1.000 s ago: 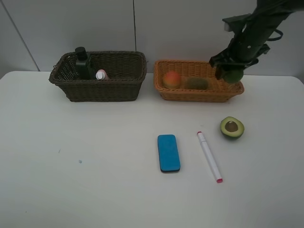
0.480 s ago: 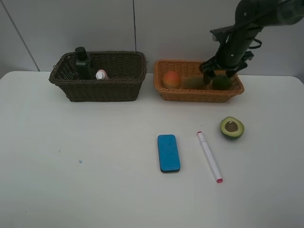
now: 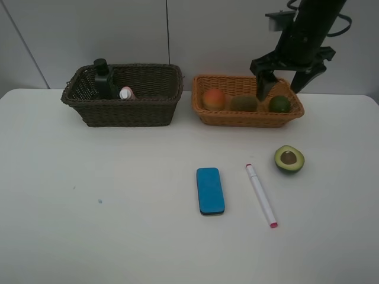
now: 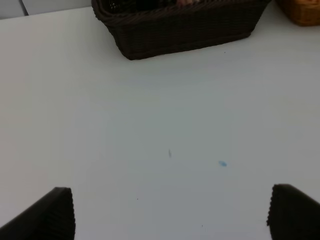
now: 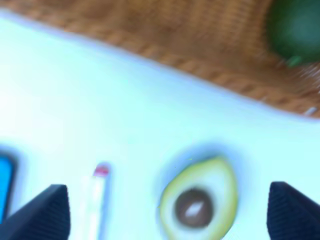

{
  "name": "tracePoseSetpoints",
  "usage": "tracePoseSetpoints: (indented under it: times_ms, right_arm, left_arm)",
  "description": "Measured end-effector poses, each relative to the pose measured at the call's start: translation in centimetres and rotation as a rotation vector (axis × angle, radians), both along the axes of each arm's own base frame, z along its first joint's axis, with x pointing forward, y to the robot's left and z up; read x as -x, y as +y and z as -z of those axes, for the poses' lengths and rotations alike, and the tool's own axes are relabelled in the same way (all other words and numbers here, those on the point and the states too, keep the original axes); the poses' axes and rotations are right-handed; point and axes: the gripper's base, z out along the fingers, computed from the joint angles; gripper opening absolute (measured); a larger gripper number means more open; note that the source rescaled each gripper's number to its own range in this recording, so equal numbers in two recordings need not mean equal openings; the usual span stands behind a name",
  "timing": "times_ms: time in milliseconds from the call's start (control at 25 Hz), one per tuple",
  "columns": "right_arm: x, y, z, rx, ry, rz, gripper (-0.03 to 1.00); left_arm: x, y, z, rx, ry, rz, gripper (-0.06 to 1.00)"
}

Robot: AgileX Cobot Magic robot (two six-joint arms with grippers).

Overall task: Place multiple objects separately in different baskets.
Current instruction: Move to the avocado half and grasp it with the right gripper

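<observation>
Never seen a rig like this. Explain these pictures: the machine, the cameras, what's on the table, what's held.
It is a robot with two arms, each ending in jaws. One camera looks down from high; one sits on each wrist. On the table, a dark basket holds a pump bottle and a pink bottle; a tan basket holds an orange-red fruit, a kiwi and a whole avocado. Loose lie a halved avocado, a blue eraser and a marker. The right arm hangs over the tan basket, jaws open and empty. The left jaws are open.
</observation>
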Motion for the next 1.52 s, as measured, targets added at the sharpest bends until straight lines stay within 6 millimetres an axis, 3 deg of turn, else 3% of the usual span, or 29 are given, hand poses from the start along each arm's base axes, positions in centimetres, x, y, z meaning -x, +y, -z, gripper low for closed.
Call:
tracePoseSetpoints:
  times_ms: [80, 240, 400, 720, 880, 1200, 1520]
  right_arm:
    - [1.6, 0.3, 1.1, 0.022, 0.054, -0.022, 0.98]
    - [4.1, -0.8, 5.4, 0.111, 0.187, -0.033, 0.98]
    - [4.5, -2.5, 8.0, 0.096, 0.168, 0.014, 0.98]
    - [3.2, -5.7, 8.7, -0.055, 0.103, 0.206, 0.98]
    - [3.0, -5.7, 9.0, -0.069, 0.092, 0.242, 0.98]
    - [2.4, -5.6, 12.6, -0.044, 0.163, 0.262, 0.98]
    - [2.0, -5.7, 13.4, -0.039, 0.145, 0.255, 0.98]
  left_arm:
    - [0.0, 0.0, 0.0, 0.0, 0.0, 0.0, 0.94]
    - [0.0, 0.0, 0.0, 0.0, 0.0, 0.0, 0.94]
    - [0.0, 0.0, 0.0, 0.0, 0.0, 0.0, 0.94]
    - [0.0, 0.0, 0.0, 0.0, 0.0, 0.0, 0.94]
    - [0.0, 0.0, 0.0, 0.0, 0.0, 0.0, 0.94]
    - [0.0, 0.0, 0.0, 0.0, 0.0, 0.0, 0.94]
    - [0.0, 0.0, 0.0, 0.0, 0.0, 0.0, 0.94]
